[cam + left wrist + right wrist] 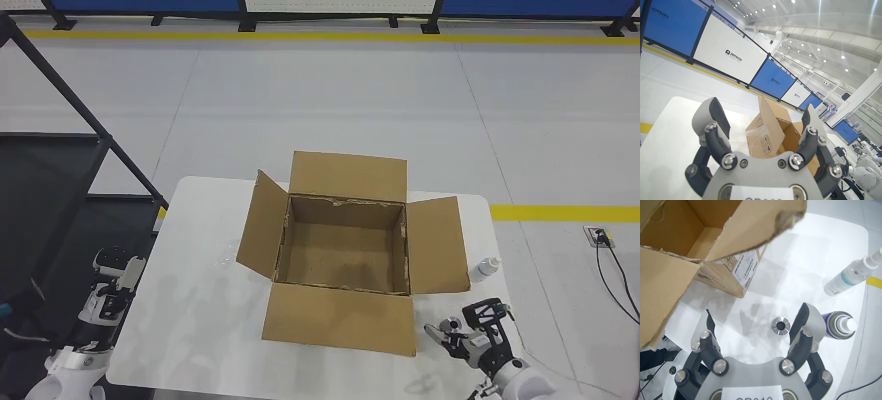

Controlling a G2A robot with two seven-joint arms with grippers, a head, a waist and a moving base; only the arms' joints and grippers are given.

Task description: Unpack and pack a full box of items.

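Box [348,176] stands open on the tabletop [200,330], between the left end effector [762,106] and the right end effector [756,310], both spread apart.

The top camera looks down on the table [210,335]; both wrist cameras (one each side, low, close) face the shared box [340,320].

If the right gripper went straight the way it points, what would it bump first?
Probably the small metal cylinder on the table, in line with the open right gripper; depth is unclear.
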